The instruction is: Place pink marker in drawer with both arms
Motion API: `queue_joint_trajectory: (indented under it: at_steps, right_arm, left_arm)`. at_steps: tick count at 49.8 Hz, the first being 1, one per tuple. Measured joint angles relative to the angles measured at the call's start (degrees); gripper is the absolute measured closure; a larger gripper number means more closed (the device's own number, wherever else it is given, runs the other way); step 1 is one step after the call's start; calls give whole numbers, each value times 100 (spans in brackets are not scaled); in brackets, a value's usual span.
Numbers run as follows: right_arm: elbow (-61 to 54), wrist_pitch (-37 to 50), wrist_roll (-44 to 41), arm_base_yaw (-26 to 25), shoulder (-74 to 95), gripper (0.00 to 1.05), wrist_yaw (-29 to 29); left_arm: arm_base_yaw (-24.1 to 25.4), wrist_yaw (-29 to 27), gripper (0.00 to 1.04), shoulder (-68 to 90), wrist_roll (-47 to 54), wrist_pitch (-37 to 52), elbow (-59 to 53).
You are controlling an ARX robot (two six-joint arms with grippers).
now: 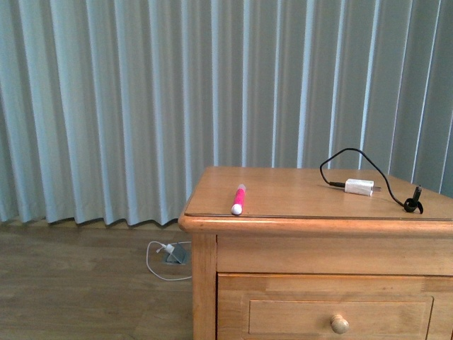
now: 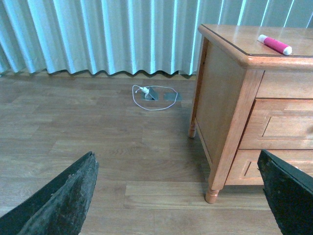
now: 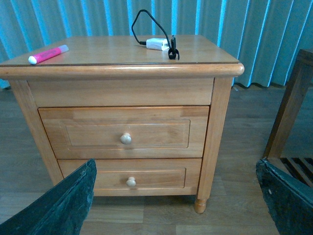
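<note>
Left gripper (image 2: pixel 176 154) fingers fill the lower corners of its wrist view, jaws spread wide, nothing between them, hanging over the wood floor (image 2: pixel 98 127) beside the desk (image 2: pixel 220 98). Right gripper (image 3: pixel 176 164) is the same: jaws wide apart and empty, facing the desk front square-on. Pink marker (image 1: pixel 238 200) lies flat on the desktop near the front-left corner, white cap toward the front edge, untouched by either arm. White charger (image 1: pixel 359 187) with its black cable (image 1: pixel 338 157) sits well apart on the right side of the top, not relevant. Upper drawer (image 3: pixel 98 134) and lower drawer (image 3: pixel 161 177) are both fully shut, and nothing is on the knob (image 3: pixel 126 138). Can't tell which drawer is meant; my guess is the upper one. Progress: effectively zero, no grasp and no drawer opened. Left to do, as I read it: one arm pulls the knob to open the drawer, the other picks the marker off the top and drops it inside, then close. Neither arm shows in the front view, so both are well back from the work.
</note>
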Motion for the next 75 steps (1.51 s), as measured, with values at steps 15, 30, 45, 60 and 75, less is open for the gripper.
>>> queue_joint_trajectory:
  at_steps: [15,30,45,60,75]
  right_arm:
    - [0,0,0,0,0,8,-2]
    - [0,0,0,-2,0,8,-2]
    - [0,0,0,0,0,8,-2]
    - [0,0,0,0,0,8,-2]
    - [0,0,0,0,0,8,-2]
  left_arm:
    - [0,0,6,-2,0,0,0]
    - [0,0,6,0,0,0,0]
    - [2,0,6,0,0,0,0]
    - [2,0,6,0,0,0,0]
    - [2,0,6,0,0,0,0]
